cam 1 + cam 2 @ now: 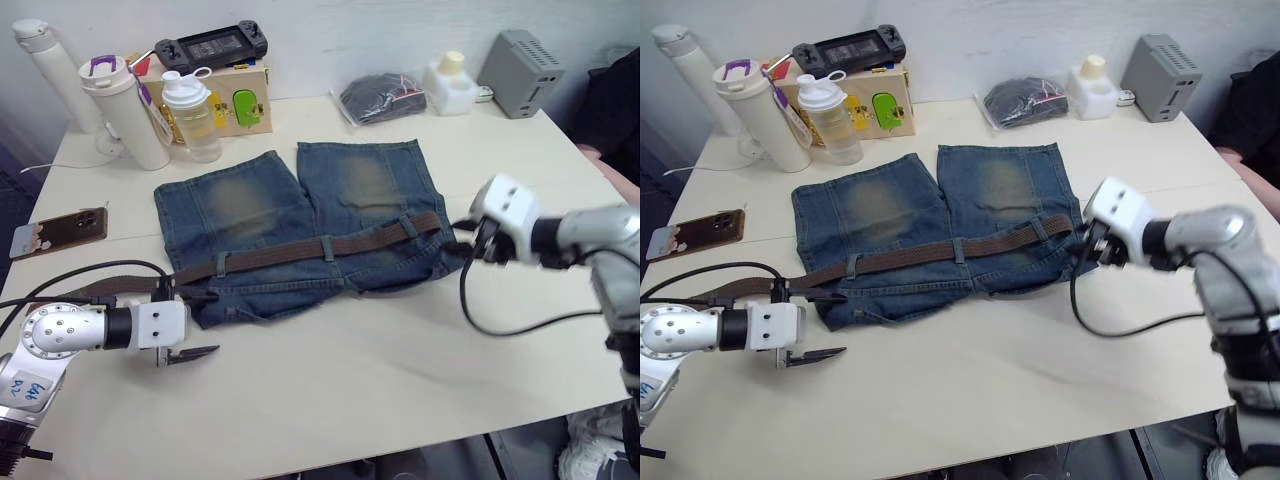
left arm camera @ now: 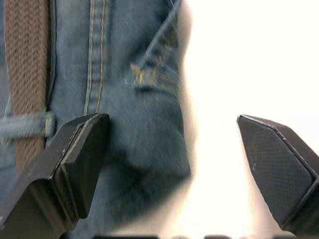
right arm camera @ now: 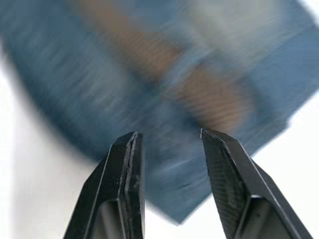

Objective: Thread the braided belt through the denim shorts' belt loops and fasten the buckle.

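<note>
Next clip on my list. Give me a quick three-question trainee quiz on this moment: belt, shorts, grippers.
1. True or false: the braided belt already lies across the waistband of the denim shorts, passing under belt loops.
2. Which gripper is at the shorts' corner, one finger over denim and the other over bare table? A) left gripper B) right gripper C) neither
3. Fill in: both grippers are ____ and hold nothing.

Key
1. True; it runs along the waistband from one side of the shorts to the other.
2. A; the left wrist view shows this.
3. Open.
</note>
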### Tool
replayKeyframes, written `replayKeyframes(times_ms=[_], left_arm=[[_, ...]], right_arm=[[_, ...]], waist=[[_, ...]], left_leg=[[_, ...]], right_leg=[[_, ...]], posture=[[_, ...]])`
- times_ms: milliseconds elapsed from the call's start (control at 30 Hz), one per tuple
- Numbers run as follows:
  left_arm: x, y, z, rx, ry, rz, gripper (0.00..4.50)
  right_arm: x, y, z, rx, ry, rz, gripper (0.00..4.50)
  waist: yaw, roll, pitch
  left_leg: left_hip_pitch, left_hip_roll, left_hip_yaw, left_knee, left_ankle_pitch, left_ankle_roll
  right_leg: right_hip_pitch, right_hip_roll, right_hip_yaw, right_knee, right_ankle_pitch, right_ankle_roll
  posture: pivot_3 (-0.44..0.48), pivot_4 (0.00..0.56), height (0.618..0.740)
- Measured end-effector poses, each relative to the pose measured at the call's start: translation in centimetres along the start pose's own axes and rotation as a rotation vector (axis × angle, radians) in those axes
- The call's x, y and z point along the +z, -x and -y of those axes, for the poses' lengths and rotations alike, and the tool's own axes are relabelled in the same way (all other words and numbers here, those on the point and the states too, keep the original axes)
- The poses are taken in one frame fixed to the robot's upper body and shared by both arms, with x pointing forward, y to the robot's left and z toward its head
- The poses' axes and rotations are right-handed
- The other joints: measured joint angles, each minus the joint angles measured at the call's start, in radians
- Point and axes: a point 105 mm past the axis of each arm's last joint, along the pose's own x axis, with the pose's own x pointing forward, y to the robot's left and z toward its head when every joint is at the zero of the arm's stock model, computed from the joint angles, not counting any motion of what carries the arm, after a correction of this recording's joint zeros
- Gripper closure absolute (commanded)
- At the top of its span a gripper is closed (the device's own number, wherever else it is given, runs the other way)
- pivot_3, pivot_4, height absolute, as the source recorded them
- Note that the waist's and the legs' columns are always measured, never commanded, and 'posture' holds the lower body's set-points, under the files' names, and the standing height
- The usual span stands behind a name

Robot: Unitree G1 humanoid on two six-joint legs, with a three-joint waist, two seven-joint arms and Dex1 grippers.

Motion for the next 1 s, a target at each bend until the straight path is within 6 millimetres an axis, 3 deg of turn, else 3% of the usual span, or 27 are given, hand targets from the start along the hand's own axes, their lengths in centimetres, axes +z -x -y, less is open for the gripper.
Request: replayKeyframes(times_ms=[100,233,467,500,533,667,867,1000], left_arm=[[0.1,-0.1,-0.1,0.017,0.02,0.006,0.0],[0.7,-0.5,0.1,0.032,0.025,0.032,0.0],[0.6,-0.5,0.5,0.05,0.054,0.021,0.0],[0.5,-0.4,0.6,0.057,0.063,0.015,0.0],[0.4,-0.3,0.6,0.059,0.064,0.015,0.0],[0.4,-0.2,0.2,0.083,0.07,0.014,0.0],[1.0,0.0,-1.9,0.148,0.068,0.052,0.0],[1.5,0.3,-5.5,0.262,0.185,0.135,0.0]], right_arm=[[0.6,-2.3,0.9,-0.006,-0.146,0.004,2.52],[-1.6,-5.3,1.0,-0.004,-0.264,-0.085,2.52],[-1.8,-6.6,0.6,0.069,-0.353,-0.104,2.52],[-2.1,-6.9,0.2,0.094,-0.372,-0.111,2.89],[-2.1,-7.0,0.2,0.097,-0.375,-0.112,2.89],[-2.0,-7.1,-0.5,0.149,-0.39,-0.109,4.41],[-1.8,-7.3,-0.9,0.178,-0.389,-0.097,4.47],[-1.7,-7.2,-1.2,0.175,-0.363,-0.088,4.47]], waist=[[-0.001,0.0,0.0],[0.003,0.0,0.0],[0.002,0.0,0.0],[0.002,0.0,0.0],[0.002,0.0,0.0],[0.002,0.0,0.0],[0.002,0.0,0.0],[0.002,-0.001,0.0]], left_leg=[[-0.001,0.0,-0.001,-0.001,0.0,-0.001],[-0.007,-0.001,-0.001,-0.001,0.0,0.0],[-0.018,-0.002,-0.002,0.0,0.001,0.001],[-0.018,-0.002,-0.001,0.0,0.001,0.002],[-0.018,-0.002,-0.001,0.001,0.002,0.002],[-0.017,-0.002,-0.001,0.002,0.003,0.002],[-0.017,-0.001,-0.002,0.003,0.005,0.0],[-0.017,-0.001,-0.002,0.003,0.005,0.0]], right_leg=[[0.0,0.0,-0.002,0.003,0.0,0.0],[-0.003,0.0,-0.008,0.003,0.0,0.0],[-0.013,0.004,-0.017,0.004,0.0,0.001],[-0.013,0.004,-0.017,0.004,0.0,0.001],[-0.013,0.004,-0.017,0.004,0.0,0.001],[-0.012,0.002,-0.017,0.006,0.0,0.001],[-0.012,0.002,-0.017,0.008,0.001,0.001],[-0.012,0.003,-0.017,0.009,0.001,0.001]], posture=[[0.0,0.15,0.687],[0.0,0.15,0.687],[0.0,0.15,0.687],[0.0,0.15,0.687],[0.0,0.15,0.687],[0.0,0.15,0.687],[0.0,0.15,0.687],[0.0,0.15,0.687]])
